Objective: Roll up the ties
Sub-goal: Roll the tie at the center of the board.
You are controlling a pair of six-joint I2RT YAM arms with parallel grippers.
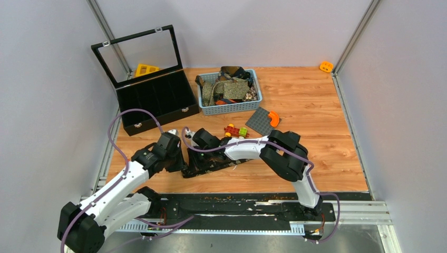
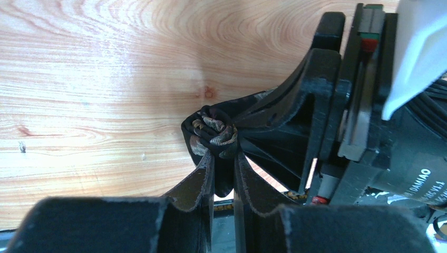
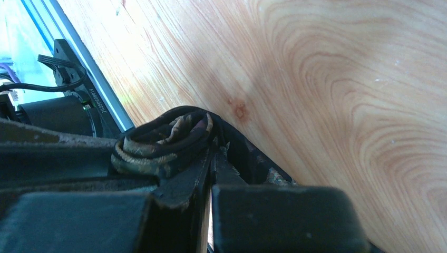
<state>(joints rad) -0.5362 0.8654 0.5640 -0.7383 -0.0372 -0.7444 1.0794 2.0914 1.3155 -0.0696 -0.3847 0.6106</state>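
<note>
Basket (image 1: 229, 108), grey, rear of tabletop (image 1: 316, 137): holds a heap of ties (image 1: 229, 88) in olive and brown prints, with a dark one at the back.
Case (image 1: 158, 100), black, left of the basket: glazed lid raised, dividers inside; contents hard to make out from above.
Black tie (image 1: 211, 162), near the front edge between the arms: one end wound into a small roll (image 2: 215, 134).
Left fingers (image 2: 192, 190): pinching the roll.
Right fingers (image 3: 184, 182): pinching the same roll from the other side.
</note>
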